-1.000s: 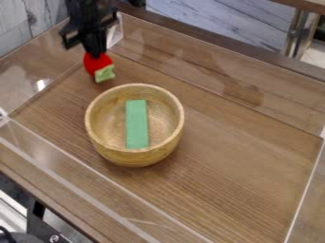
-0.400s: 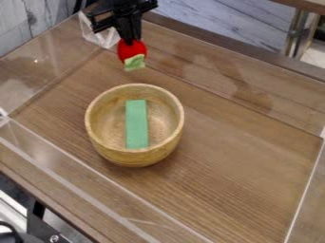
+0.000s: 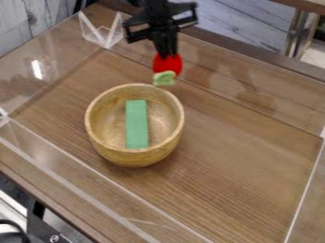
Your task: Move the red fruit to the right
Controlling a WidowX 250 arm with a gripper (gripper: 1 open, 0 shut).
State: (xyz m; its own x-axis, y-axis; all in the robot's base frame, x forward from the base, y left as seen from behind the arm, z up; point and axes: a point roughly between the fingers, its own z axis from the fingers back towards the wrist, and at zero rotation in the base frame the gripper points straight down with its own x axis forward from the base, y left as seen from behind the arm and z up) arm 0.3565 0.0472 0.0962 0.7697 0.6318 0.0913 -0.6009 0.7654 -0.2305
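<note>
The red fruit (image 3: 166, 67), a small strawberry-like toy with a green leafy end at the bottom, hangs just above the wooden table behind the bowl. My black gripper (image 3: 164, 49) comes down from above and is shut on the fruit's top. The arm fills the upper middle of the view and hides the fruit's upper part.
A wooden bowl (image 3: 106, 140) sits in the middle of the table with a flat green rectangular block (image 3: 136, 123) lying in it. Clear plastic walls (image 3: 305, 204) ring the table, and a clear bracket (image 3: 101, 31) stands at the back left.
The gripper has carried the red fruit from the back left of the table rightward, past the bowl's far rim, and its wrist has rolled.
</note>
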